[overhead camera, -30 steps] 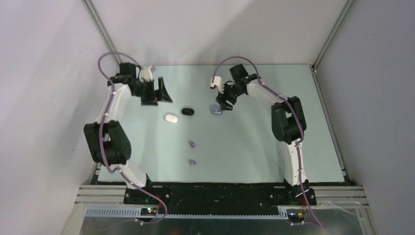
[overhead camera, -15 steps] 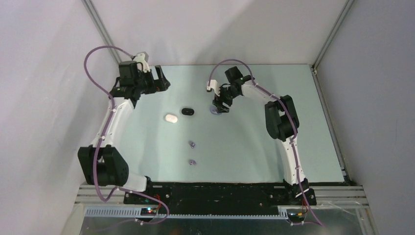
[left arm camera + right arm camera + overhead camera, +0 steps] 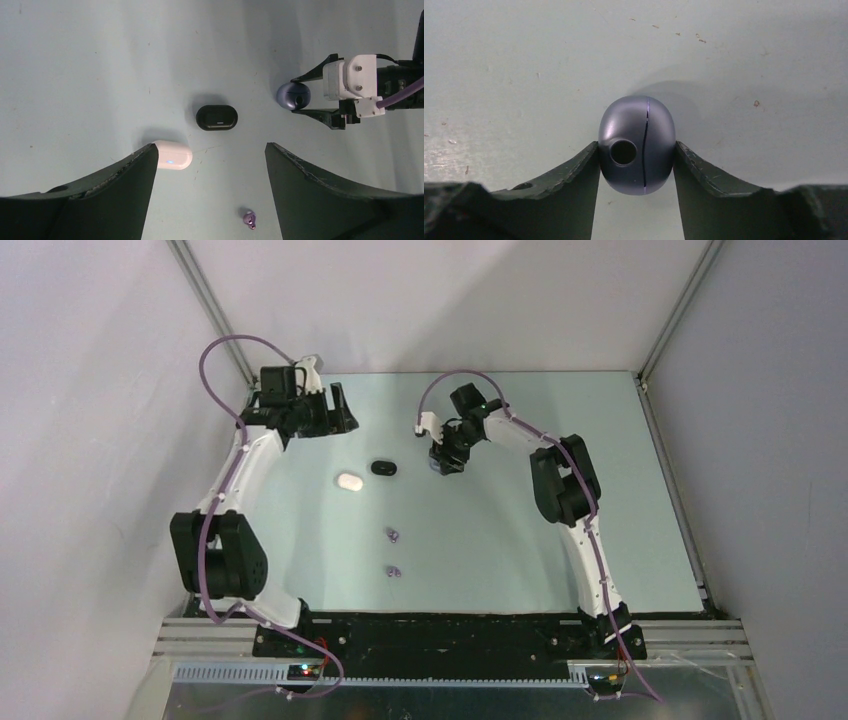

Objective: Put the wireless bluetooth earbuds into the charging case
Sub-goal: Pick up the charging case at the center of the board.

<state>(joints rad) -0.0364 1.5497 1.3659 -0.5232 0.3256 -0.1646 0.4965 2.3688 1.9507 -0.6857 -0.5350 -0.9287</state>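
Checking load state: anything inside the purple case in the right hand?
Cannot tell: the purple case in the right hand is closed; only its seam and a dark hole show.

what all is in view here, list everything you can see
earbuds: two, lavender, loose near the middle of the table, the second nearer the arm bases
blue-purple case: one, dusky blue-purple, pinched on edge in the right gripper
black case: one, black, lying between the white case and the right gripper
white case: one, white, lying left of the black case
table: one, pale green, under everything
left gripper: one, black fingers, open and holding nothing, over the far left of the table
right gripper: one, black fingers, shut on the blue-purple case, far side of the table
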